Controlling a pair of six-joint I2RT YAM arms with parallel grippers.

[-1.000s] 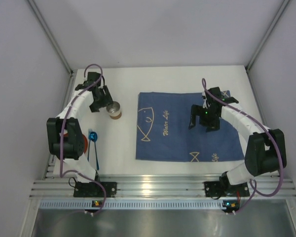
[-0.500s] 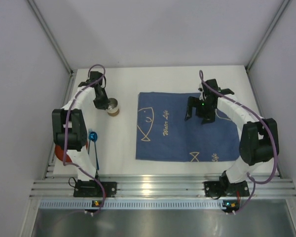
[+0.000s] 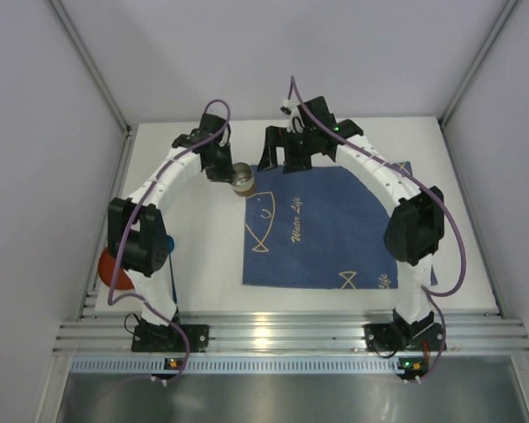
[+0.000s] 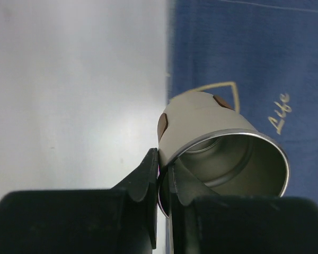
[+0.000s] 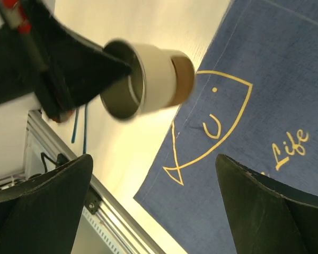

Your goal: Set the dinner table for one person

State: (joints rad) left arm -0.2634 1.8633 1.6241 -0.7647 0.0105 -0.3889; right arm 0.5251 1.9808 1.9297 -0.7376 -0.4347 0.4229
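A white cup with a brown base and a steel inside (image 3: 242, 181) hangs tilted over the far left corner of the dark blue fish placemat (image 3: 335, 238). My left gripper (image 4: 163, 177) is shut on the cup's (image 4: 201, 119) rim, one finger inside and one outside. My right gripper (image 3: 280, 161) stands open just right of the cup, above the placemat's far edge. In the right wrist view the cup (image 5: 153, 79) lies ahead of the wide-open right gripper (image 5: 152, 159), which holds nothing. The placemat lies on the white dinner table (image 3: 203, 256).
A red plate (image 3: 110, 269) shows at the left edge, partly behind the left arm. Thin blue utensil handles (image 5: 79, 124) lie on the tabletop left of the placemat. The ridged aluminium rail (image 3: 273, 335) runs along the near edge. Grey walls enclose the table.
My left gripper shut on the cup's rim and carried it right, to the placemat's far left corner. The right arm swung left along the placemat's far edge, still open.
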